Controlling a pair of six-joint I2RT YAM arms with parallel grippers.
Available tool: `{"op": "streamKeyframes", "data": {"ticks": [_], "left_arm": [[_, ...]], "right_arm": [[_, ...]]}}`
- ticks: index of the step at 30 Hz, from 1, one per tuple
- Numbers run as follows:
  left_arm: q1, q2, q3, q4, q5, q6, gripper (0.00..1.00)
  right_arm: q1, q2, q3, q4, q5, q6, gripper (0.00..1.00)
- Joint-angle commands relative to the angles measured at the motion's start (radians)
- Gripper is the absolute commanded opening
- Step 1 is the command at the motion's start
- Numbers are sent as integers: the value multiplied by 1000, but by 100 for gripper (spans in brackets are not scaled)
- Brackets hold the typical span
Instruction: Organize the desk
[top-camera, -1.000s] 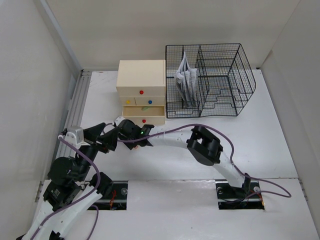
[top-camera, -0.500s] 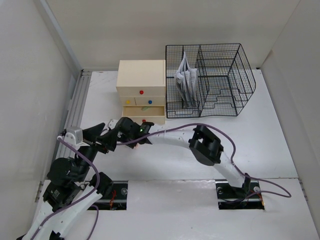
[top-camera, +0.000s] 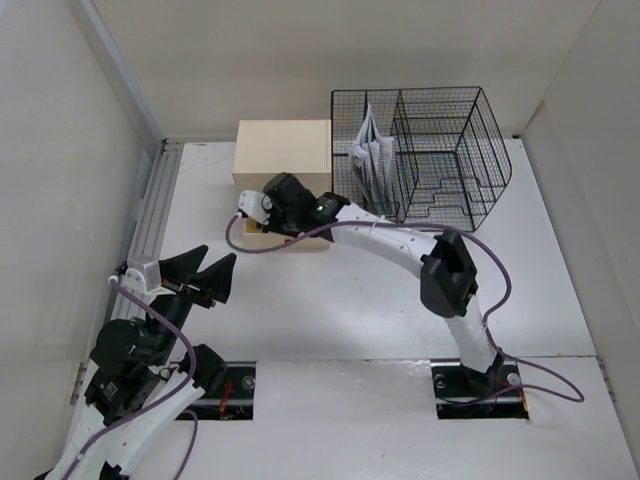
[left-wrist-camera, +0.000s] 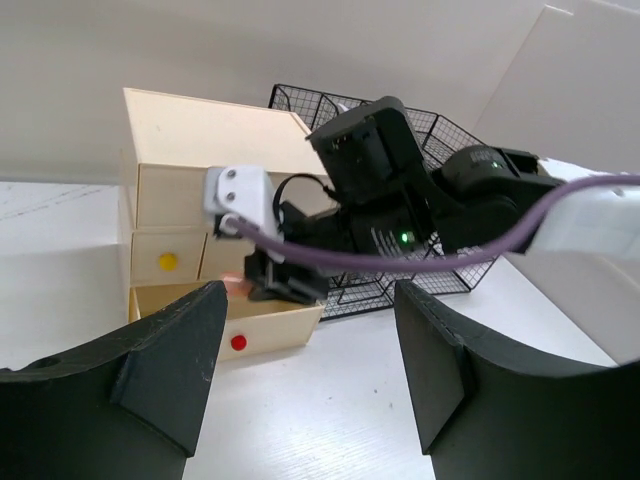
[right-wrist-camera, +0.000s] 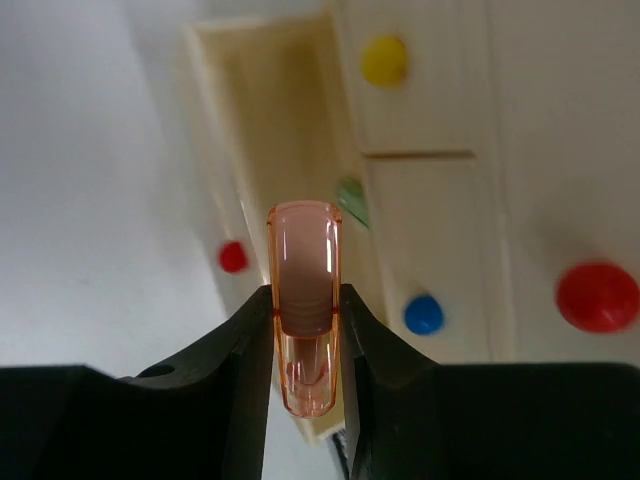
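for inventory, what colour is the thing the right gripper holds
The held piece is translucent peach-orange, best in the right wrist view.

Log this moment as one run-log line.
right gripper: shut on translucent orange piece, over open bottom drawer | left gripper: open, empty, above desk

Top view: right arm (top-camera: 390, 240) hides the drawer box (top-camera: 283, 150) front. Right wrist view: box blurred; green item (right-wrist-camera: 350, 200) unidentifiable; orange piece (right-wrist-camera: 304, 250), lower end visible between right gripper (right-wrist-camera: 304, 295) fingers. Left wrist view: left gripper (left-wrist-camera: 310, 300) fingers (left-wrist-camera: 160, 380) cut by lower edge.
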Motion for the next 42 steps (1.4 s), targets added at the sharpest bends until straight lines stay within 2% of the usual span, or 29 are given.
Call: {"op": "streamKeyframes", "data": {"ticks": [1,7,9,11,12,15,20,23,25,26,27,31,32,35,39,42], "left_arm": [[-1,-11,0,39,5,6,65],[-1,-2,0,39,5,6,65],[-1,-2,0,39,5,6,65],[-1,-2,0,39,5,6,65],[-1,-2,0,39,5,6,65],[-1,7,0,39,5,6,65],[-1,7,0,39,5,6,65],[-1,7,0,39,5,6,65],[-1,7,0,39,5,6,65],[-1,7,0,39,5,6,65],[-1,7,0,39,5,6,65],[-1,7,0,39,5,6,65],[-1,7,0,39,5,6,65],[-1,7,0,39,5,6,65],[-1,7,0,39,5,6,65],[-1,7,0,39,5,6,65]], "right_arm": [[-73,-14,47,-54,-63,-78,0],[-116,-4,47,-73,-118,-98,6],[-117,-3,58,-88,-141,-98,18],[-117,9,67,-105,-160,-98,27],[-117,9,67,-105,-160,-98,35],[-117,-2,67,-105,-178,-98,39],[-117,-22,67,-96,-189,-80,41],[-117,-31,67,-96,-189,-71,39],[-117,-31,67,-96,-207,-60,32],[-117,-31,67,-96,-230,-60,13],[-117,-31,58,-96,-295,-48,0],[-126,-20,58,-146,-504,-36,0],[-126,-10,58,-163,-617,-36,0],[-126,73,118,-261,-727,-71,0],[-126,150,144,-292,-674,-80,0],[-126,150,113,-202,-568,6,0]]}}
